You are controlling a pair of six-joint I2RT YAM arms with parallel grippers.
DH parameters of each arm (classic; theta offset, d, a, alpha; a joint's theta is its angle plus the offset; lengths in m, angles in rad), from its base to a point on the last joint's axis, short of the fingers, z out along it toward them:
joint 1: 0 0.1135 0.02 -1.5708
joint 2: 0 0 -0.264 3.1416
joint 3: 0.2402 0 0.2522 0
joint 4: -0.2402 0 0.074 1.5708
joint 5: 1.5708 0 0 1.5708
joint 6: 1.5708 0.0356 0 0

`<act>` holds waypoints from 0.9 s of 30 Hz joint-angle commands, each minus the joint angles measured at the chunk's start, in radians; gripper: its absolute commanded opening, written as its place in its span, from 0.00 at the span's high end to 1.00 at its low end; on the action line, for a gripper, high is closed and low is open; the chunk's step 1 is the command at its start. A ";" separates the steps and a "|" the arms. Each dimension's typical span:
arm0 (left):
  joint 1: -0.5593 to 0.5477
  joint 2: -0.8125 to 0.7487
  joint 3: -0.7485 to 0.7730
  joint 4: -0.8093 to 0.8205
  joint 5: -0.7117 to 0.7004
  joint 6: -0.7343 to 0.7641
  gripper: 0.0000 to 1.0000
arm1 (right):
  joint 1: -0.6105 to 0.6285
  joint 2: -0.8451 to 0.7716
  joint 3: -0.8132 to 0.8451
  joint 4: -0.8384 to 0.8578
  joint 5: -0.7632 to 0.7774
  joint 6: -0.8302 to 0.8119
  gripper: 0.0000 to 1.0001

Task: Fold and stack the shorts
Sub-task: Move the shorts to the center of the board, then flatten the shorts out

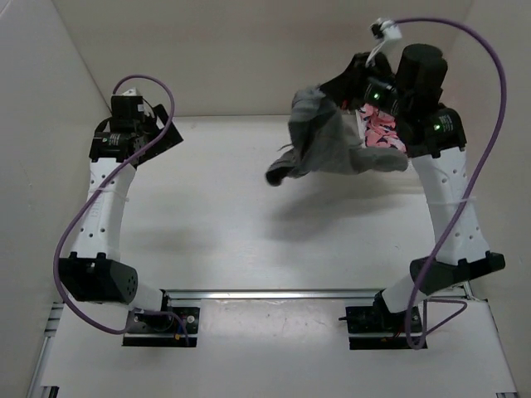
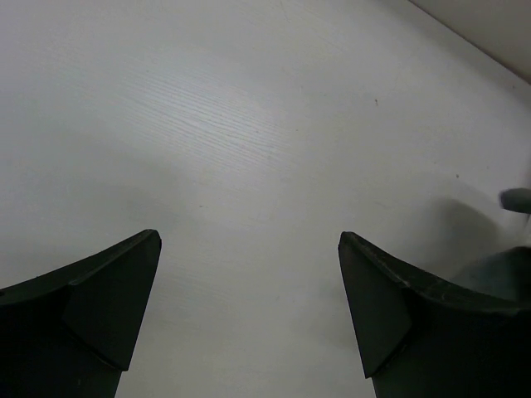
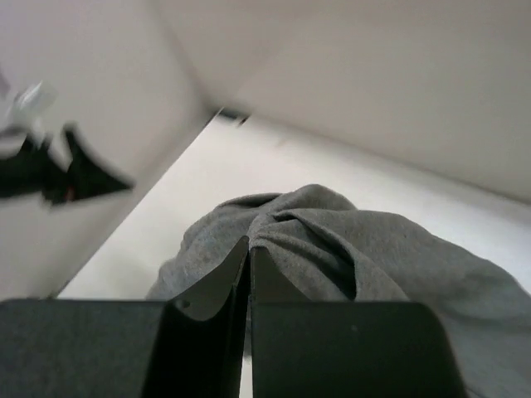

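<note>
The grey shorts (image 1: 323,145) hang bunched in the air at the back right, held up above the table. My right gripper (image 1: 332,93) is shut on a pinched fold of them. In the right wrist view the gripper (image 3: 250,246) has its jaws pressed together on the grey cloth (image 3: 332,240), which drapes away beyond the tips. My left gripper (image 1: 166,133) is open and empty at the back left, over bare table. In the left wrist view the left gripper (image 2: 249,240) shows two wide-apart fingers with only white table between them.
A pink patterned cloth (image 1: 382,133) lies at the back right, partly hidden behind the shorts and my right arm. White walls close in the table (image 1: 216,215) on the left, back and right. A dark cloth edge (image 2: 518,199) shows at the right of the left wrist view.
</note>
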 commanded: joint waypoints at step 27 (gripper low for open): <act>-0.280 0.562 0.052 0.050 0.171 -0.016 0.00 | 0.573 -0.273 -1.081 -0.053 0.325 0.370 0.00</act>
